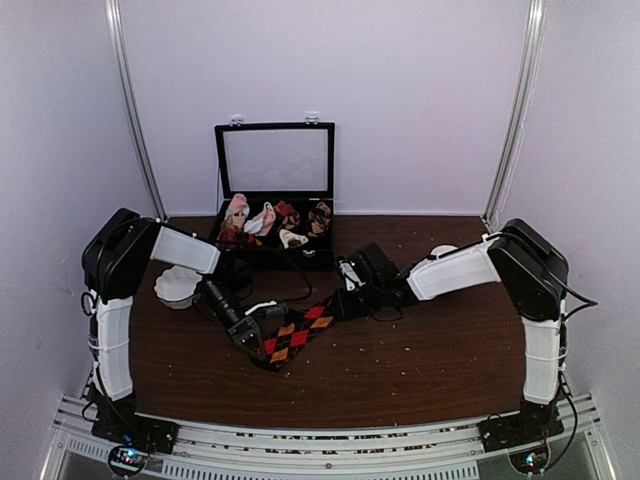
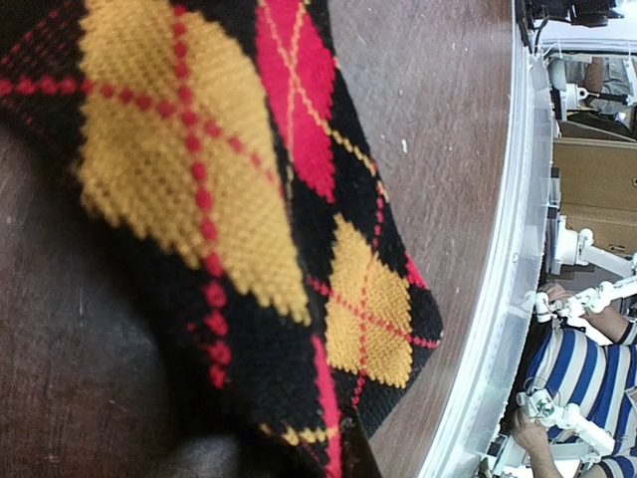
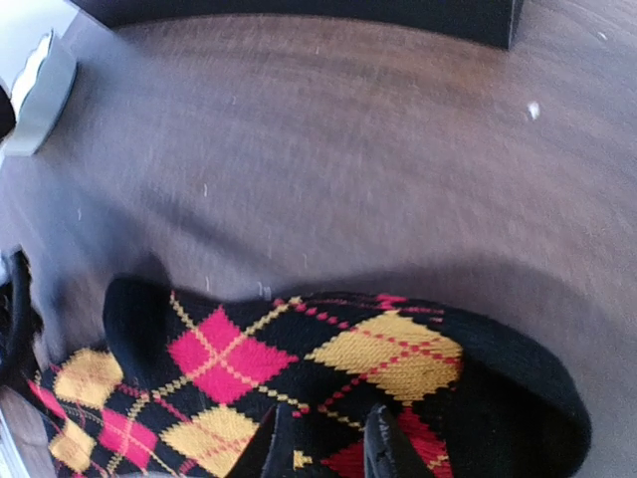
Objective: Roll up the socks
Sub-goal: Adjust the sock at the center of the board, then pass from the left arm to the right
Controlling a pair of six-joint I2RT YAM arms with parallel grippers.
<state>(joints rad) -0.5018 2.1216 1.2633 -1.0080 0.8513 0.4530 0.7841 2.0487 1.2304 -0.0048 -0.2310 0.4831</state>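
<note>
One black argyle sock [image 1: 298, 335] with red and orange diamonds lies stretched on the dark wood table between my two grippers. My left gripper [image 1: 258, 335] is at its lower left end. In the left wrist view the sock [image 2: 199, 149] fills the frame close up, and the left gripper [image 2: 338, 453] holds folded fabric at the bottom edge, with only one dark fingertip showing. My right gripper [image 1: 338, 303] is at its upper right end. In the right wrist view the right gripper [image 3: 323, 448] has sock fabric [image 3: 299, 368] between its two fingertips, and that end lies on the table.
A black box [image 1: 300, 258] with its lid up stands at the back centre, holding pink, white and dark sock bundles; its wall shows in the right wrist view [image 3: 299, 15]. A white fluted bowl [image 1: 178, 287] sits left of the sock. The table's front rail [image 2: 498, 299] is close.
</note>
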